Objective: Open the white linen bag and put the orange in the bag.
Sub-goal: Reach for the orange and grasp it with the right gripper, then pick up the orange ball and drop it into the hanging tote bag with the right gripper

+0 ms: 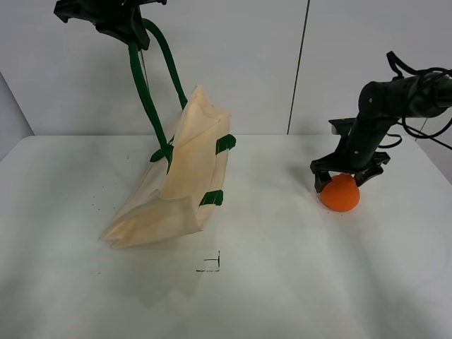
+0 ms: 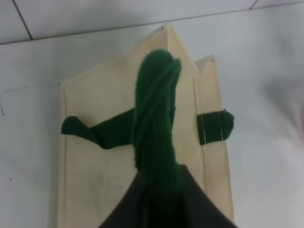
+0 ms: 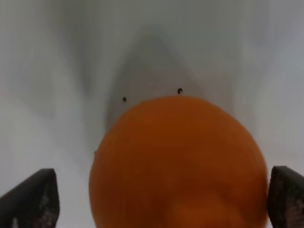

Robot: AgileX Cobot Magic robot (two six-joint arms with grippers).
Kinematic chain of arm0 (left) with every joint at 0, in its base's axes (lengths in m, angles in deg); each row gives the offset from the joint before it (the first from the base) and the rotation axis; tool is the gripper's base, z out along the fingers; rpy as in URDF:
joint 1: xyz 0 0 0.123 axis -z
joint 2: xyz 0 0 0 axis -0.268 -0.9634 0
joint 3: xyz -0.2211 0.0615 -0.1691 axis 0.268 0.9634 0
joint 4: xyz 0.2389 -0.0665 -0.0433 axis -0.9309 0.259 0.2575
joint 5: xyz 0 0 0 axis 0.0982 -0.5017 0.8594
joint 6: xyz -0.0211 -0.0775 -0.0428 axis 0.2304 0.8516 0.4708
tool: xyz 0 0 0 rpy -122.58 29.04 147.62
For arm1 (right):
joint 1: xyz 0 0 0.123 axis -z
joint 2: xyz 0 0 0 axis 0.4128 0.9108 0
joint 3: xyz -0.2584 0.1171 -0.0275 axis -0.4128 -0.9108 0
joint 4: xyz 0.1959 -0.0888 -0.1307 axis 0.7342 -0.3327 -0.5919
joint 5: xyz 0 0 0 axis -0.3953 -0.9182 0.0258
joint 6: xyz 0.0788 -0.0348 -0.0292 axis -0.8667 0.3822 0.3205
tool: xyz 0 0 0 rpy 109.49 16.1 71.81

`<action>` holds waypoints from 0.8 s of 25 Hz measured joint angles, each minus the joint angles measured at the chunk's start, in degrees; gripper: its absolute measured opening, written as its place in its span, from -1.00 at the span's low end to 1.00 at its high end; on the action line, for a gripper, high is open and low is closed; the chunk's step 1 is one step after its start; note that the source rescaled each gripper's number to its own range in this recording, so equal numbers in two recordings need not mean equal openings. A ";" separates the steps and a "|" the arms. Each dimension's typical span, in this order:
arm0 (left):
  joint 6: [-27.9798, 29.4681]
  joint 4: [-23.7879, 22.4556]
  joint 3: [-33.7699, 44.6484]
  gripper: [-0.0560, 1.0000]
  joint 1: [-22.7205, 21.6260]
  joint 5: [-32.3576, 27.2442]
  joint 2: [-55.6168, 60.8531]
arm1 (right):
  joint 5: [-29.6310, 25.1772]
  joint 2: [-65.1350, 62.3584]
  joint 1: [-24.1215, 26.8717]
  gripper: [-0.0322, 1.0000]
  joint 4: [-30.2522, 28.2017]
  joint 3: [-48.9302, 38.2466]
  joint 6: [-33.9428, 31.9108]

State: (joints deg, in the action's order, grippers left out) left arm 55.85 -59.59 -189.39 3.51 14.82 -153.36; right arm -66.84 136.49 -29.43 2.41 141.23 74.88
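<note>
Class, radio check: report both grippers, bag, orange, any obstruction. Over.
Left gripper shut on green strap, white linen bag hoisted. Right gripper open astride orange, on table. Nothing between.

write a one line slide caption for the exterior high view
Left gripper holds the white linen bag up by its green handles while the open right gripper straddles the orange.

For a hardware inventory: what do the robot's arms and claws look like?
Everything visible is matte black. The right arm has rounded tubular links, with loose black cables looping by its upper joint. The right claw ends in two blunt, squared-off fingers. The left claw is black and angular. No markings show.
</note>
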 joint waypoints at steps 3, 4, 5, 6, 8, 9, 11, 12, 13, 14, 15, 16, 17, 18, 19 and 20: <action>0.00 0.00 0.00 -0.89 0.00 0.00 0.00 | 0.62 0.73 0.00 0.91 -0.57 0.00 -0.35; 0.00 0.00 0.00 -0.89 0.00 0.00 0.00 | 0.74 0.73 0.00 0.76 -0.57 0.00 -0.77; 0.00 0.00 0.00 -0.89 0.00 0.00 0.00 | 0.80 0.73 0.00 0.48 -0.57 0.05 -1.06; 0.00 0.00 0.00 -0.89 0.00 0.00 0.00 | 0.71 0.73 0.00 0.10 -0.57 0.19 -1.21; 0.00 0.00 0.00 -0.89 0.00 0.00 0.00 | 0.01 0.73 0.00 -0.71 -0.57 0.45 -1.24; 0.00 0.00 0.00 -0.89 0.00 0.00 0.00 | -0.25 0.53 0.00 -0.94 -0.57 0.58 -1.24; 0.00 0.00 0.00 -0.89 0.00 0.00 0.00 | -1.01 -0.15 0.00 -0.92 -0.57 1.04 -0.35; 0.00 0.00 0.00 -0.89 0.00 0.00 0.00 | -2.06 -0.58 0.00 -0.92 0.41 1.57 0.03; 0.00 0.00 0.00 -0.89 0.00 0.00 0.00 | -3.13 -1.25 0.00 -0.92 1.44 2.15 0.91; 0.00 0.00 0.00 -0.89 0.00 0.00 0.00 | -4.62 -1.84 0.00 -0.92 3.30 3.07 2.26; 0.00 0.00 0.00 -0.89 0.00 0.00 0.00 | -6.50 -2.83 0.00 -0.92 6.23 4.39 4.12; 0.00 0.00 0.00 -0.89 0.00 0.00 0.00 | -8.26 -3.99 0.00 -0.92 9.72 5.83 5.82; 0.00 0.00 0.00 -0.89 0.00 0.00 0.00 | -10.21 -5.02 0.00 -0.92 12.81 7.79 7.90; 0.00 0.00 0.00 -0.89 0.00 0.00 0.00 | -11.97 -6.23 0.00 -0.92 16.52 9.95 9.85; 0.00 0.00 0.00 -0.89 0.00 0.00 0.00 | -13.43 -7.32 0.00 -0.92 20.27 12.20 11.42; 0.00 0.00 0.00 -0.89 0.00 0.00 0.00 | -14.32 -8.18 -0.12 -0.92 23.27 14.04 12.29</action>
State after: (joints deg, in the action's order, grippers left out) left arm 55.85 -59.59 -189.39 3.51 14.82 -153.36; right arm -81.16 128.31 -29.55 25.68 155.28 87.17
